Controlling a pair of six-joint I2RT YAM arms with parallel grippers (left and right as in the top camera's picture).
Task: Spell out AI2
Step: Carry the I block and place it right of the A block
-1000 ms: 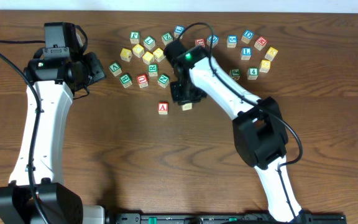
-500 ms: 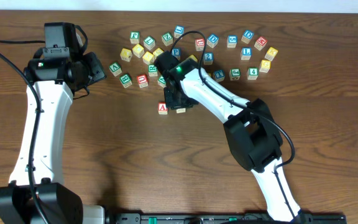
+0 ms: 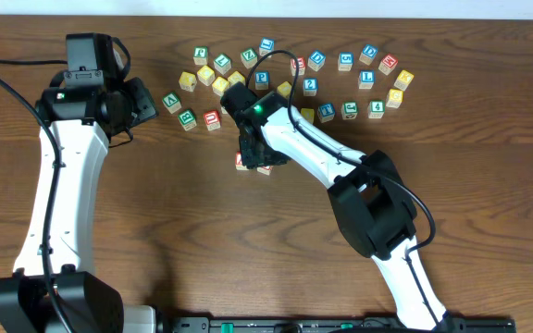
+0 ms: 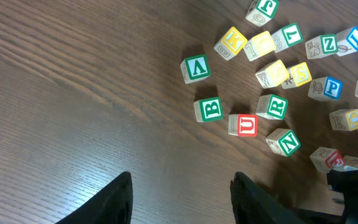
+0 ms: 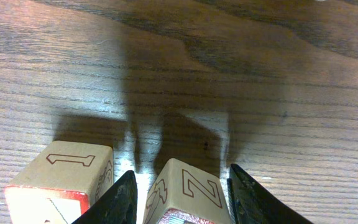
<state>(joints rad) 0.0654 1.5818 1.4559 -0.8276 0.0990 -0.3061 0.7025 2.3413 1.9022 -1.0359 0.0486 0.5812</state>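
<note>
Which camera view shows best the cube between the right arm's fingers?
The right wrist view: the cube sits close up between the fingers, beside a second cube. Overhead, the right arm covers it, leaving only an edge. In the left wrist view I cannot make it out.

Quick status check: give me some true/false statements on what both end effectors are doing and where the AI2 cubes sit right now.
1. The right end effector has its open fingers around a red-bordered cube. True.
2. That cube is stacked on the red A cube. False: they sit side by side.
3. The left end effector holds the green A cube. False: it is open and empty, and that cube lies on the table.
4. The blue 2 cube lies among the scattered cubes, apart from the red A cube. True.
</note>
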